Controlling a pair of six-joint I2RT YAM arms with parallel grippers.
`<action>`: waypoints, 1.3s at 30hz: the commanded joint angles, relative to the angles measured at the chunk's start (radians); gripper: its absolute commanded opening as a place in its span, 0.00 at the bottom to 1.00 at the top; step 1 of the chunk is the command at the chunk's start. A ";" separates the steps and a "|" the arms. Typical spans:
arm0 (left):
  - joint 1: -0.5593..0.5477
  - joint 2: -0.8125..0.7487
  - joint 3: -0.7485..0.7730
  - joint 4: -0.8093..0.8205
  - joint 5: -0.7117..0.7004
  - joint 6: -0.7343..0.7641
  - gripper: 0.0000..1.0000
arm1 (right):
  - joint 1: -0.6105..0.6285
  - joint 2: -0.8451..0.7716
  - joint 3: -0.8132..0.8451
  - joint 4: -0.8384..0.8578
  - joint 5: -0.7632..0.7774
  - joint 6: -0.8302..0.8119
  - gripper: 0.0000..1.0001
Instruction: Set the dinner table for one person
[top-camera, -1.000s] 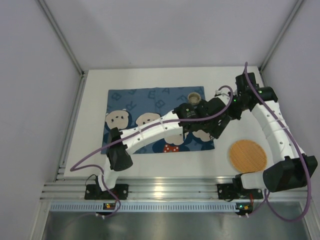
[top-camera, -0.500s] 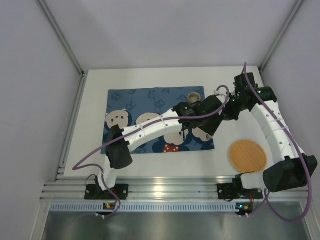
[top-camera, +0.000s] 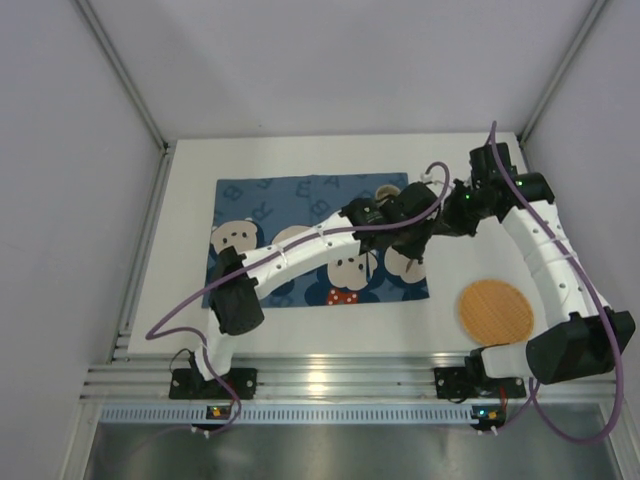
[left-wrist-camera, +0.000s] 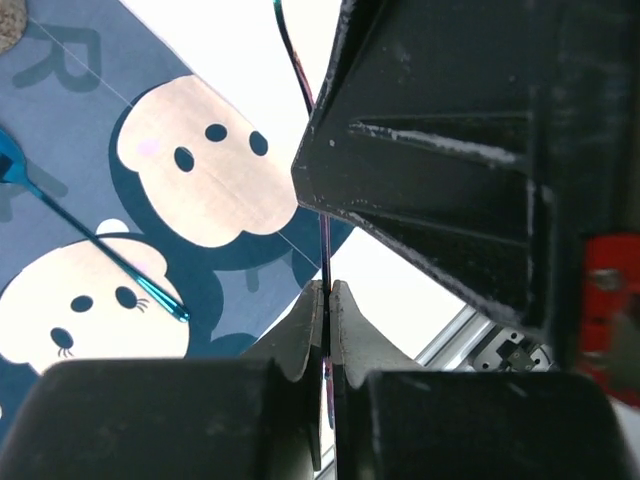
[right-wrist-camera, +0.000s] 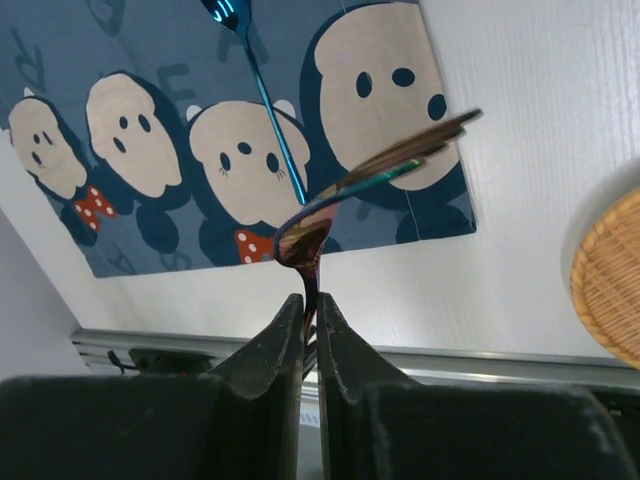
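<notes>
The overhead camera looks steeply down on the tabletop (top-camera: 300, 155), arm bases (top-camera: 215, 385) at 6 o'clock; both wrist cameras, close in, share its blue cartoon placemat (right-wrist-camera: 150, 50).

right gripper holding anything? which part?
Yes. The right gripper is shut on an iridescent fork-like utensil, pinching its thin stem just below the head.

Top view: tan cup (top-camera: 385, 191) mostly hidden behind left arm (top-camera: 300, 258). Right wrist: woven mat (right-wrist-camera: 610, 280) cut by right edge, blue utensil (right-wrist-camera: 265, 100) head cut at top. Left wrist: black bulk (left-wrist-camera: 470, 150) blocks right half
</notes>
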 joint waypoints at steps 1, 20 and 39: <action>0.035 -0.032 -0.066 0.075 0.050 -0.024 0.00 | 0.025 -0.008 0.046 0.011 -0.093 -0.013 0.10; 0.637 -0.574 -1.029 0.315 0.503 -0.063 0.00 | 0.025 0.051 0.183 -0.003 -0.096 -0.093 1.00; 1.153 -0.434 -1.082 0.257 0.768 0.139 0.00 | 0.025 0.076 0.085 0.054 -0.157 -0.151 1.00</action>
